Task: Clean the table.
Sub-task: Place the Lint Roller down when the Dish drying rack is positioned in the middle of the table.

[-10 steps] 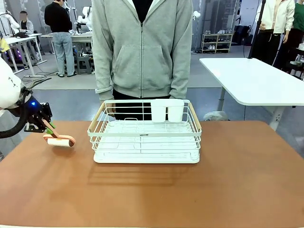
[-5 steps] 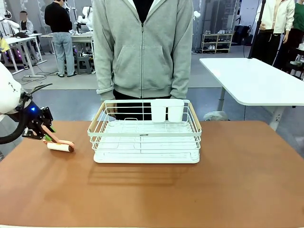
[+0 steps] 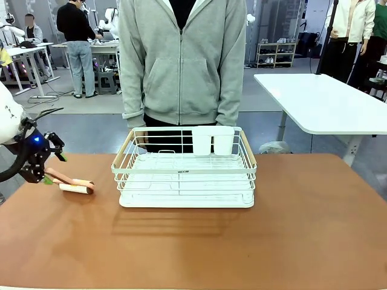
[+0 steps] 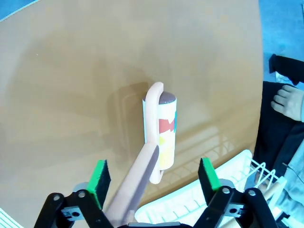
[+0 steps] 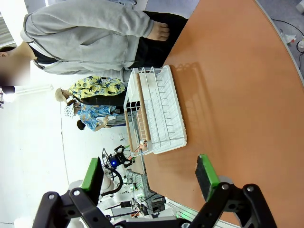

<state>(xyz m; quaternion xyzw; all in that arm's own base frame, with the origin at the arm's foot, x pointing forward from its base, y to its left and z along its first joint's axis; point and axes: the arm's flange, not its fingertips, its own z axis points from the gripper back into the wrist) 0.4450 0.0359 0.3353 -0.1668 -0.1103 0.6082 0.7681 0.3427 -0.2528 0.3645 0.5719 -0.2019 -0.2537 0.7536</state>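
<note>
My left end effector [image 4: 153,173] stands spread, its green pads [image 4: 100,176] well apart on either side of the lint roller's [image 3: 75,185] peach handle without pinching it. The roller is a short cylinder of white paper with red and yellow print, on a curved, smooth plastic handle; it lies on the desk [image 3: 199,241] at the left of the front frame. My right end effector [image 5: 149,178] is also spread, with nothing between its pads.

The desk is a wide, matte reddish-brown top that fills the lower half of the front frame. At its centre sits a white wire dish rack [image 3: 184,169] with pale wooden side rails and two white cups at its back. A person in a grey zip hoodie [image 3: 181,60] stands behind it. A white-topped table [image 3: 320,99] stands at the upper right, on a grey floor.

A second ago the roller rested on the desk in my closed left end effector; now it still rests on the top and the end effector has let go.
</note>
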